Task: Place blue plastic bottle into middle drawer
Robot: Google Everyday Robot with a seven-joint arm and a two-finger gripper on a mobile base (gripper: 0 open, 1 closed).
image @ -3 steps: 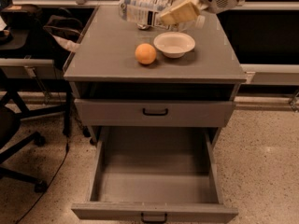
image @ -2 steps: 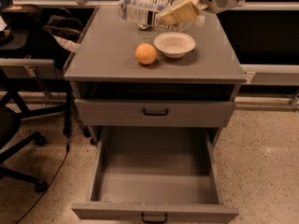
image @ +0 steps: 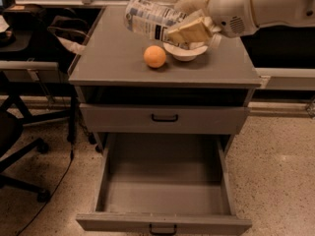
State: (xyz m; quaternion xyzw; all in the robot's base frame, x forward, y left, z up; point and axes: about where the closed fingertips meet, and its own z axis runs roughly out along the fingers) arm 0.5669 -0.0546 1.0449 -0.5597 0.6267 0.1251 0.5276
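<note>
At the left, a black office chair [image: 17,146] stands beside the grey cabinet [image: 113,63]. Over the cabinet's top the blue plastic bottle [image: 147,17] hangs on its side, and under it lies an orange [image: 155,56]. The middle drawer [image: 165,200] stands pulled open at the bottom. The gripper [image: 181,19] grasps the bottle's right end between its tan fingers [image: 189,31] — just above a white bowl [image: 186,53].

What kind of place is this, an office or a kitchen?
Probably an office or lab: a rolling chair stands at left and a grey drawer cabinet in the middle, on speckled floor. The gripper holds the bottle above the cabinet top.
</note>
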